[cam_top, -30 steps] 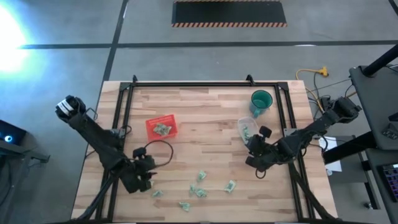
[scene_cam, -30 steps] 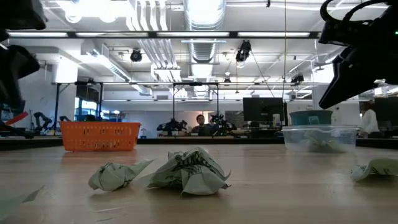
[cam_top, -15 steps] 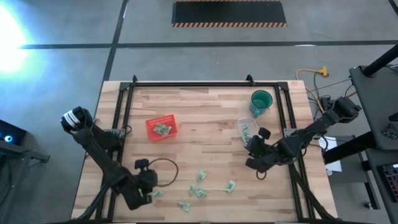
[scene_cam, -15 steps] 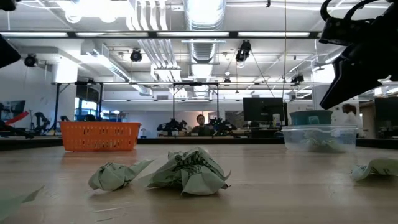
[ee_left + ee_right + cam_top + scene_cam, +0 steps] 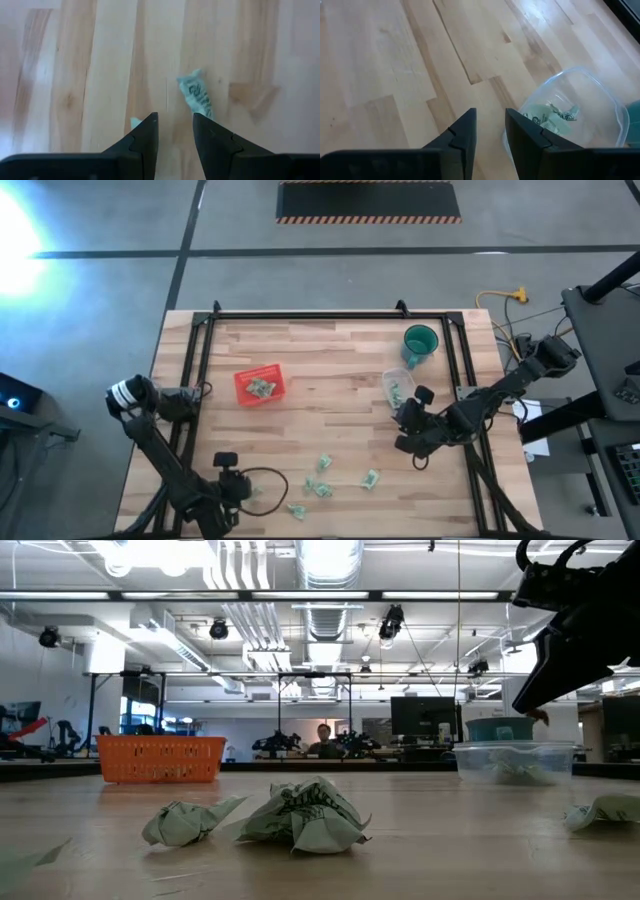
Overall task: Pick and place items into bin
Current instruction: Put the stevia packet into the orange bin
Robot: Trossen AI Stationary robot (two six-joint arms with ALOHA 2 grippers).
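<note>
My left gripper (image 5: 236, 492) has slid toward the tabletop's near-left corner.
Its jaws, slightly parted and empty, now seem to hover beside one of the items (image 5: 196, 95), ready to grasp; the right gripper (image 5: 408, 423) waits.

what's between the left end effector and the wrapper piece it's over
Nothing visible. In the left wrist view only bare table lies between the left end effector and the crumpled wrapper piece, which sits just past one fingertip.

At least six loose wrappers (image 5: 321, 489) lie on the table (image 5: 340, 360), with one red tray (image 5: 260, 384), one clear tub (image 5: 398, 386) and one green cup (image 5: 420, 343).
</note>
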